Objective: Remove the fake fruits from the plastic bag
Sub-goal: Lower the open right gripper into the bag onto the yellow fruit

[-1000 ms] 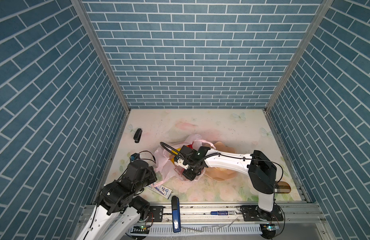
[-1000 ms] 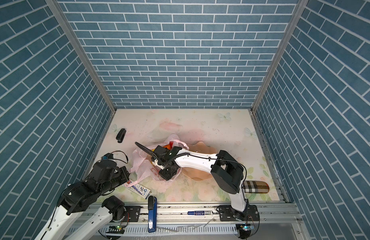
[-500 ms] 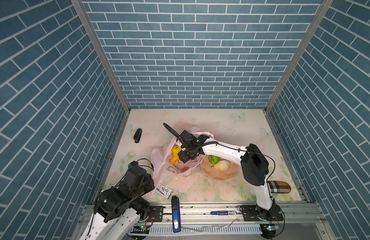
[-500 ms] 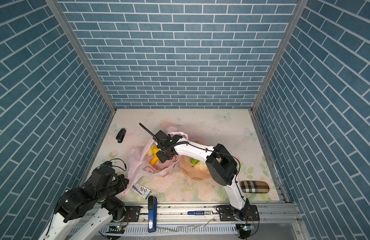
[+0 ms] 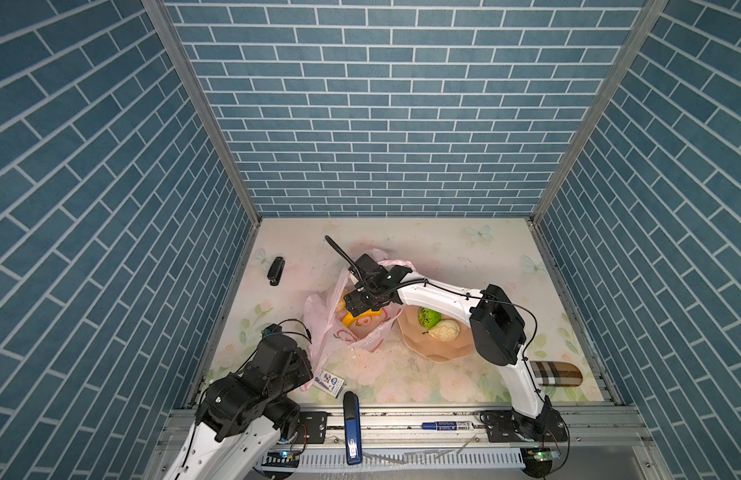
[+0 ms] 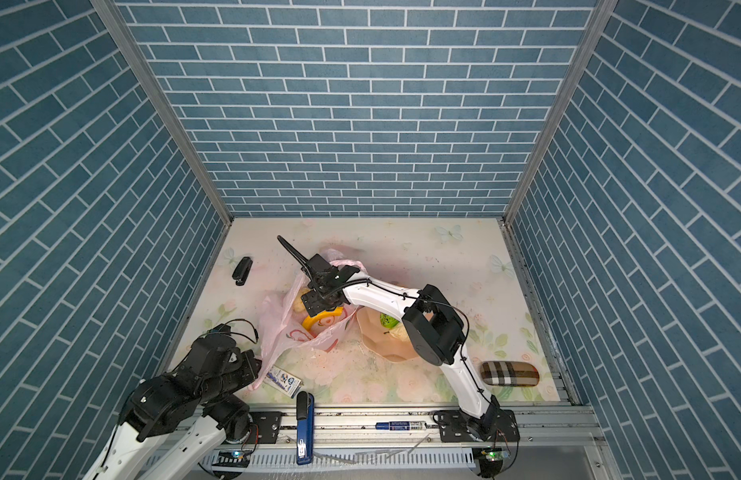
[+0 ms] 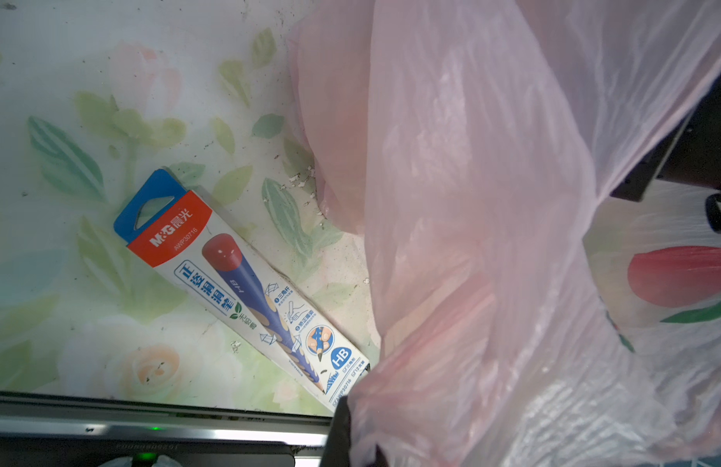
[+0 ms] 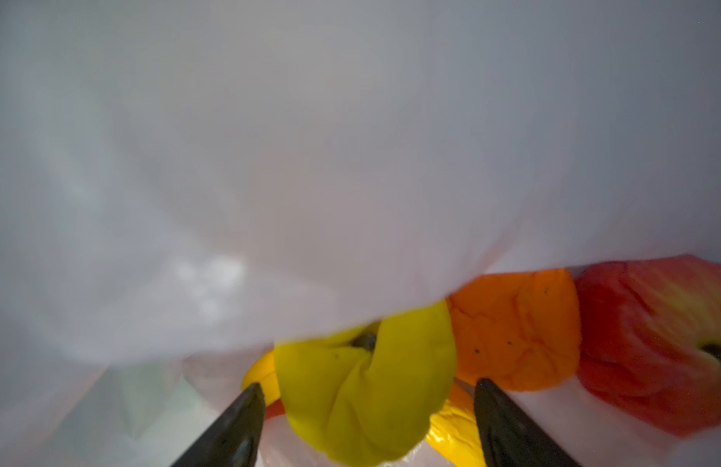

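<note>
The pink plastic bag [image 5: 331, 332] [image 6: 283, 332] lies open left of centre, its handle stretched to the front left. My left gripper [image 5: 305, 371] is shut on that handle; in the left wrist view the bag's film [image 7: 472, 242] drapes over the jaws. My right gripper [image 5: 360, 301] [image 8: 368, 408] is inside the bag's mouth, open. Its fingertips [image 8: 249, 408] stand on either side of a yellow round fruit [image 8: 366, 388]. An orange fruit [image 8: 516, 327], a red one [image 8: 649, 335] and the banana [image 5: 360, 321] lie beside it. A green ball [image 5: 429, 318] and a cream fruit [image 5: 443, 331] sit on the plate.
The peach plate [image 5: 443, 353] lies right of the bag, under my right arm. A pencil box [image 5: 329, 381] [image 7: 245, 283] lies by my left gripper. A blue stapler [image 5: 352, 424] and a marker [image 5: 447, 424] rest on the front rail. Also here: a plaid case [image 5: 555, 374] and a black clip [image 5: 275, 270].
My right gripper swung from beside the plate back into the bag's mouth and its jaws opened. My left arm drew back toward the front left with the bag handle, stretching the bag.
</note>
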Robot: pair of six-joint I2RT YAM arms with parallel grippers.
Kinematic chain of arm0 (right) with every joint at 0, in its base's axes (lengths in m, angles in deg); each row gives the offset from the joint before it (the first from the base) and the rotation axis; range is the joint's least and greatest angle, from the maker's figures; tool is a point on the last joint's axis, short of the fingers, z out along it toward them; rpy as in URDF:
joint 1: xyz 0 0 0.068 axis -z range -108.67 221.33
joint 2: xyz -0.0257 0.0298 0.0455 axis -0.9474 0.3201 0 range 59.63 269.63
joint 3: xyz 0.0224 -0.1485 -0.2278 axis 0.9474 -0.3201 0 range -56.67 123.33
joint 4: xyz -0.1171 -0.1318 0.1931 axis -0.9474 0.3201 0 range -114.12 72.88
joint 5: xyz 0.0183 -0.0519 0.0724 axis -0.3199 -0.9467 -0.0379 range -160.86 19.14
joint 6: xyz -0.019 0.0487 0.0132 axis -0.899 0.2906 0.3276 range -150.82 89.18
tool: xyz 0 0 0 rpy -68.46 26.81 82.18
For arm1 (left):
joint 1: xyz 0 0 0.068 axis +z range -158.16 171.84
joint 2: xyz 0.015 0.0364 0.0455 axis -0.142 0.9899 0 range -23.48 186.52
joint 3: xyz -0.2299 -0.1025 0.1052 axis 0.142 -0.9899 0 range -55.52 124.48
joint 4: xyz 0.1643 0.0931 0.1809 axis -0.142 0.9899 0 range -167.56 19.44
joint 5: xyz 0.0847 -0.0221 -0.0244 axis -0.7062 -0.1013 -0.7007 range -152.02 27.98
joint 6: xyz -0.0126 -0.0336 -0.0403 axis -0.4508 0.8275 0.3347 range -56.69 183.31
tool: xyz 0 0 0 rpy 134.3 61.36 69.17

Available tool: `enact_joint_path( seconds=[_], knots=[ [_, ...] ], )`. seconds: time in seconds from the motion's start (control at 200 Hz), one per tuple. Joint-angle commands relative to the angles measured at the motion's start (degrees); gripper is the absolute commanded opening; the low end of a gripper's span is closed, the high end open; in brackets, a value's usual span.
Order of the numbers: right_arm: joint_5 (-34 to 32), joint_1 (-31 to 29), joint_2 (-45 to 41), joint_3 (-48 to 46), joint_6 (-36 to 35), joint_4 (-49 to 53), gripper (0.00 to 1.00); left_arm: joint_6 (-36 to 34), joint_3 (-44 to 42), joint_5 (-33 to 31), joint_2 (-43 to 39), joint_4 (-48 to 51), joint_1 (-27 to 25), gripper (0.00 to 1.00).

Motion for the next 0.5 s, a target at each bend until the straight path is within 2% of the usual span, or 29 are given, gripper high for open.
enact_joint_path(
  seconds=[0.0,0.31,0.495],
  knots=[
    [-3.92,0.21,2.73,3.70,3.82,-0.75,0.82,0.34,-1.10,0.20,-0.50,-1.20,0.24,0.04],
    [-6.34,0.21,7.29,8.24,5.59,-0.17,0.83,0.57,-3.22,0.60,-0.41,-4.67,0.18,0.04],
    [-5.84,0.37,9.07,9.59,6.06,-0.04,0.76,0.54,-3.51,0.56,-0.58,-5.13,0.28,0.04]
  ],
)
